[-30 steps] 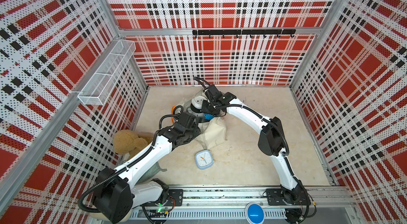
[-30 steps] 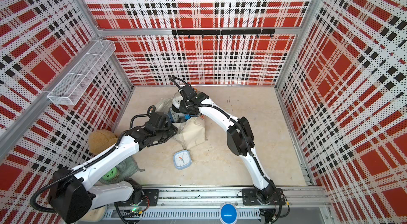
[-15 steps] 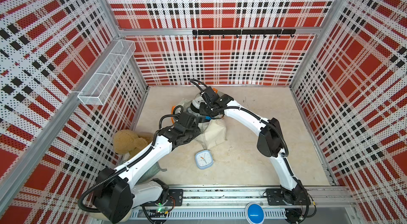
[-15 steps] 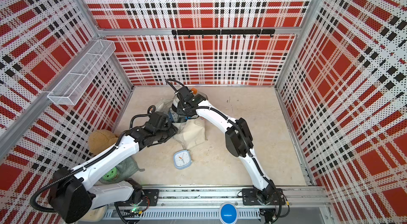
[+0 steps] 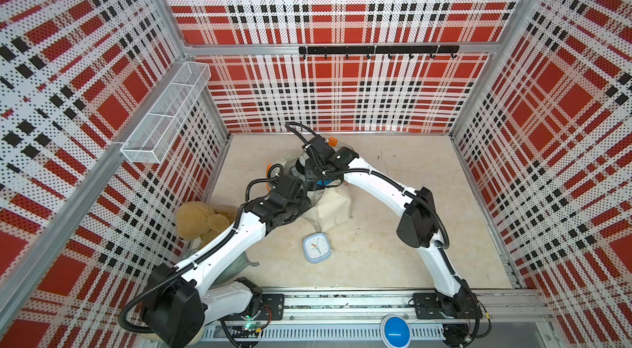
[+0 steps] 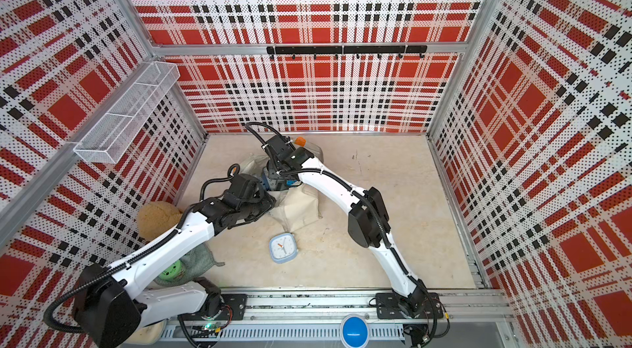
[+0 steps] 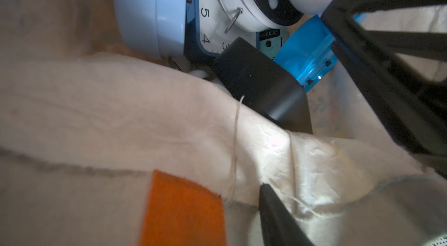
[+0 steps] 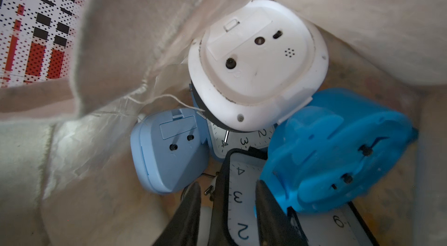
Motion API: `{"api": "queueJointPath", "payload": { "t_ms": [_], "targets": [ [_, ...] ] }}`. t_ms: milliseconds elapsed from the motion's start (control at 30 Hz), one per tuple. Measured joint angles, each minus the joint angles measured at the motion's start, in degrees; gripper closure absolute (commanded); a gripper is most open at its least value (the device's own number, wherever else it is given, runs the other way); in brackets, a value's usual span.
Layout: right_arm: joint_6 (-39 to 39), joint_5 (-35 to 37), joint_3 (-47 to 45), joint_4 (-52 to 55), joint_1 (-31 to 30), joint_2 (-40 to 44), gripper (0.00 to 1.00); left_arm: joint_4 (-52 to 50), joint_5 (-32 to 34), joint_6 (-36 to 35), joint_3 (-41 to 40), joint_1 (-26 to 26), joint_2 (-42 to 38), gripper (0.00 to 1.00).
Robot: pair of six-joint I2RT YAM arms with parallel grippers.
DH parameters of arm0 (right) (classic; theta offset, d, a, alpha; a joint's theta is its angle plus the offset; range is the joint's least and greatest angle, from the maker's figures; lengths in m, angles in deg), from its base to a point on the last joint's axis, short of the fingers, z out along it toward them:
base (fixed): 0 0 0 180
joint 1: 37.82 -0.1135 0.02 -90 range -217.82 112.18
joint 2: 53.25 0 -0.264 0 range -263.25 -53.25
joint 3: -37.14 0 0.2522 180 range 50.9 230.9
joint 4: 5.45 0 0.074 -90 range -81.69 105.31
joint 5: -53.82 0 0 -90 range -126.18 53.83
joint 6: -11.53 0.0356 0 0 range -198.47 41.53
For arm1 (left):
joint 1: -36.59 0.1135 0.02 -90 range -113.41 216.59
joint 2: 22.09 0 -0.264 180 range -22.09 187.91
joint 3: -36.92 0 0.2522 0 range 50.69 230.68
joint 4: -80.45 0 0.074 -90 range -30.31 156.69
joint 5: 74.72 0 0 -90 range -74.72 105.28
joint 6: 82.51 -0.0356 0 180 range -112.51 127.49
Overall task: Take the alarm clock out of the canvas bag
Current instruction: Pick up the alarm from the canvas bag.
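Left gripper (image 7: pixel 227 191), part open, hooks the near-left rim of the soft cream canvas bag (image 5: pixel 333 207) with orange handles. Only one finger (image 7: pixel 273 211) shows, the other is under cloth, and the fabric creases at the tip, so it reads as hooked. Left of the bag is a tan plush toy (image 5: pixel 198 219), not involved.

Inside the bag is a pile of alarm clocks:
- pale blue square plastic clock (image 8: pixel 169 153), back showing
- white rounded clock (image 8: pixel 256 63)
- bright blue plastic clock (image 8: pixel 333 160)
- black-framed white-faced clock (image 8: pixel 239 198)

Right gripper (image 8: pixel 228 189) is down in the bag mouth, jaws part spread astride the black-framed clock's edge. Contact is unclear, so I can't tell if it's gripped. That clock lies dead ahead between the fingers, long side along the reach. The right arm is nearer, so the lift is likely its job. A second pale blue square clock (image 5: pixel 317 247) lies on the floor just in front of the bag, already out.
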Motion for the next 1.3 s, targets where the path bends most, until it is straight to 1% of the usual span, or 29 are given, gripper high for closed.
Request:
{"api": "queueJointPath", "payload": {
  "t_ms": [167,400,700,1133,1300],
  "targets": [
    [0.44,0.13,2.40,1.07,0.79,-1.55,0.60,0.44,-0.02,-0.02,-0.55,0.13,-0.02,0.52],
    [1.03,-0.44,2.80,1.55,1.49,-3.17,0.60,0.72,-0.28,-0.11,-0.96,0.50,-0.20,0.52],
    [1.11,-1.20,3.91,1.18,1.51,-6.10,0.67,1.11,-0.50,-0.24,-1.38,0.81,-0.22,0.52],
    [2.40,-1.57,4.39,1.77,2.10,-6.51,0.93,1.42,-0.72,-0.57,-1.88,1.16,-1.09,0.52],
    [2.56,-1.60,3.63,1.11,2.08,-6.36,1.00,1.40,-0.74,-0.61,-1.92,1.18,-1.27,0.52]
  ]
}}
